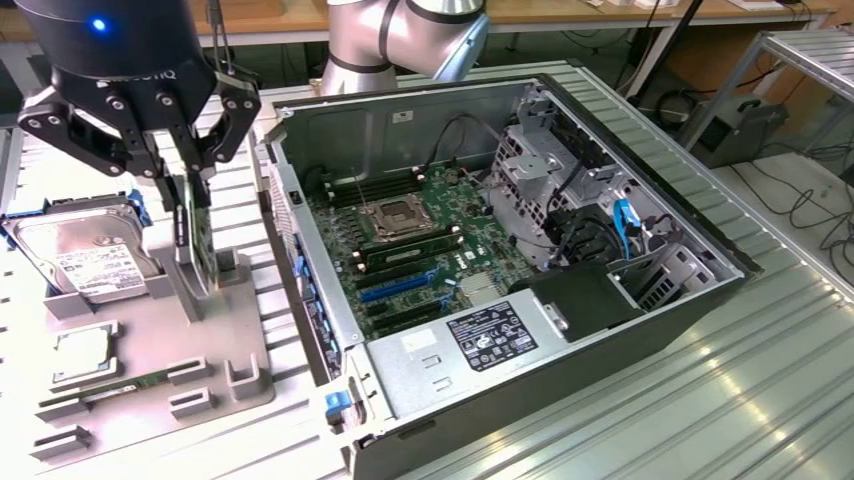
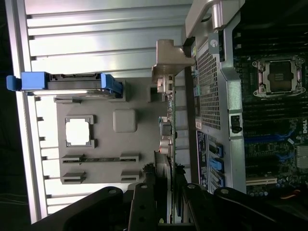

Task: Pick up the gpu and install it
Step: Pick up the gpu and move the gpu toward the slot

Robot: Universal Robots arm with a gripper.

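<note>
The black metal gripper (image 1: 187, 195) is clenched on the gpu (image 1: 200, 255), a thin black rectangular card held upright on edge. The card's lower edge is at the flat grey plastic tray (image 1: 247, 360), along the tray edge beside the open black computer case (image 1: 694, 290).

The hard drive (image 1: 83, 255) and the case wall (image 1: 283, 235) flank the tool (image 1: 187, 200) gripping the gpu (image 1: 198, 262); overhead lies open.

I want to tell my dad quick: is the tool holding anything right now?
Tool: closed on the gpu, which stands upright in the tray.
</note>
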